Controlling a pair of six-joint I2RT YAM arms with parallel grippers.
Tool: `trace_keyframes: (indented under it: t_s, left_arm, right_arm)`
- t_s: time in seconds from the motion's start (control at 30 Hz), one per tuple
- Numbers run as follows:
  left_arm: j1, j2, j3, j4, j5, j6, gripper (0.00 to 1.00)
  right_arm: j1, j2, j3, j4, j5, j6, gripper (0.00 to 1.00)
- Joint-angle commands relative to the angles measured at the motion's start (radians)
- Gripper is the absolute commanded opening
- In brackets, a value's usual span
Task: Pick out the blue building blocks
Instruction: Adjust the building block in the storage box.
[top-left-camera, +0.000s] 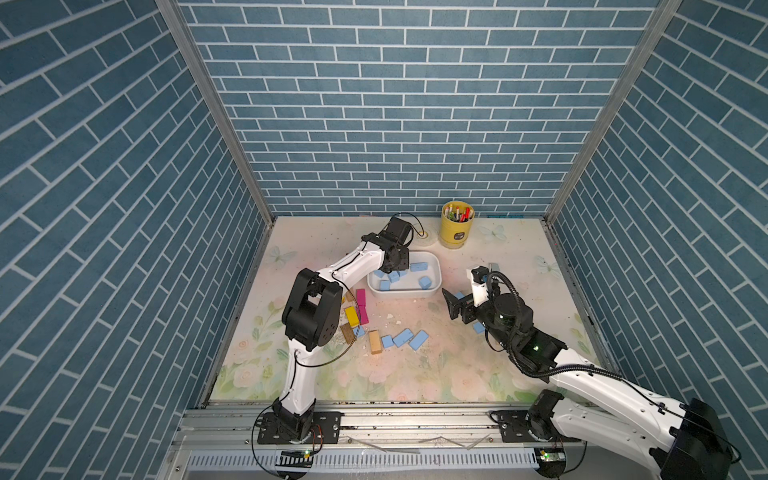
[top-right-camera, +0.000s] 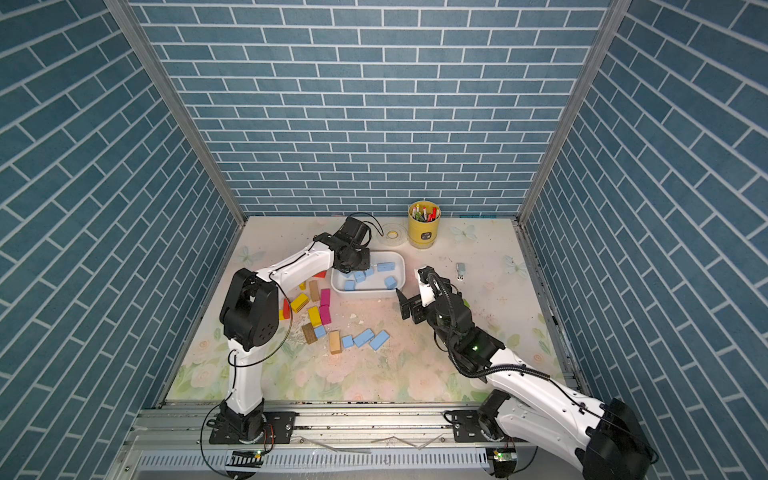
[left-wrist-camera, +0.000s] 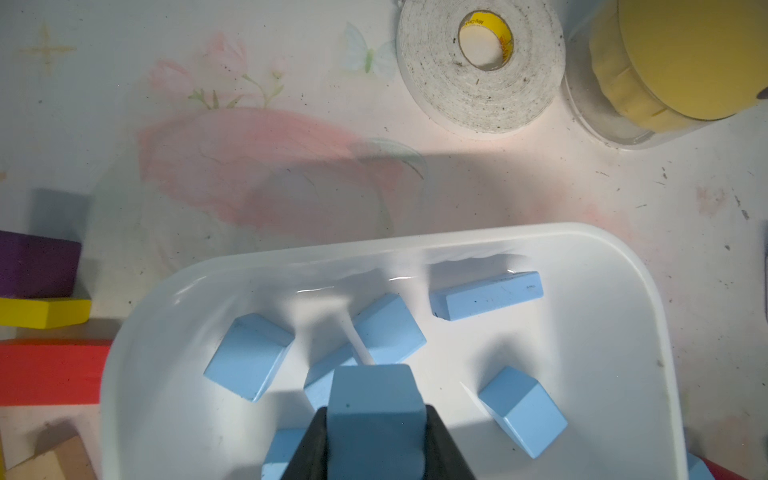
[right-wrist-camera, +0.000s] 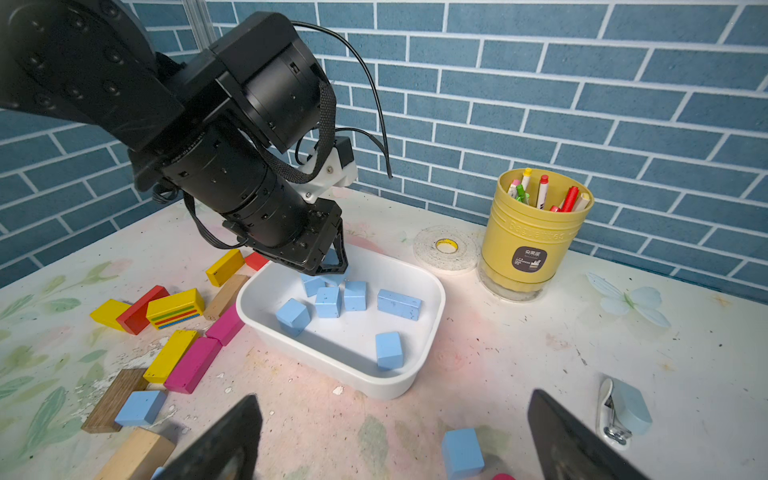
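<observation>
My left gripper (left-wrist-camera: 376, 415) is shut on a light blue building block (left-wrist-camera: 374, 395) and hangs low over the white tray (top-left-camera: 436, 266), at its left end in both top views. Several blue blocks lie in the tray (right-wrist-camera: 432, 291), such as a long one (left-wrist-camera: 486, 295) and a cube (right-wrist-camera: 389, 350). More blue blocks (top-left-camera: 402, 337) lie in a loose row on the mat in front of the tray. My right gripper (right-wrist-camera: 392, 399) is open and hovers just right of the tray. One blue cube (right-wrist-camera: 462, 453) sits on the mat below its fingers, untouched.
Yellow, magenta (top-left-camera: 363, 307), red and bare wooden (top-left-camera: 375, 341) blocks lie scattered left of the tray, under my left arm. A yellow pen cup (top-left-camera: 457, 228) and a tape roll (top-right-camera: 392, 235) stand behind the tray. A small pale-blue stapler (right-wrist-camera: 623, 409) lies to the right.
</observation>
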Motion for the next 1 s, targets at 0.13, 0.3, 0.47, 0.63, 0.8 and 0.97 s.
trace_keyframes:
  t_s: [0.13,0.3,0.47,0.63,0.8,0.97]
  left_arm:
    - [0.027,0.045,-0.008,0.037,-0.04,-0.004,0.31]
    - [0.031,0.062,-0.01,0.055,-0.052,-0.004,0.39]
    - [0.036,0.073,-0.012,0.07,-0.051,-0.005,0.6]
    - [0.038,0.044,-0.026,0.074,-0.048,0.002,0.72]
    - [0.037,-0.046,-0.093,0.099,-0.021,0.007,0.78]
    - [0.037,-0.188,-0.214,0.118,0.013,0.012,0.83]
  right_arm:
    - [-0.001,-0.009,-0.002,0.018,0.004,-0.025,0.99]
    - [-0.001,-0.009,0.0,0.018,0.003,-0.026,0.99]
    - [-0.001,-0.007,0.0,0.016,0.005,-0.028,0.99]
    - [-0.001,-0.007,0.001,0.016,0.004,-0.028,0.99]
    - [-0.001,-0.006,0.002,0.016,0.005,-0.028,0.99]
    - [-0.001,-0.001,0.003,0.014,0.002,-0.028,0.99]
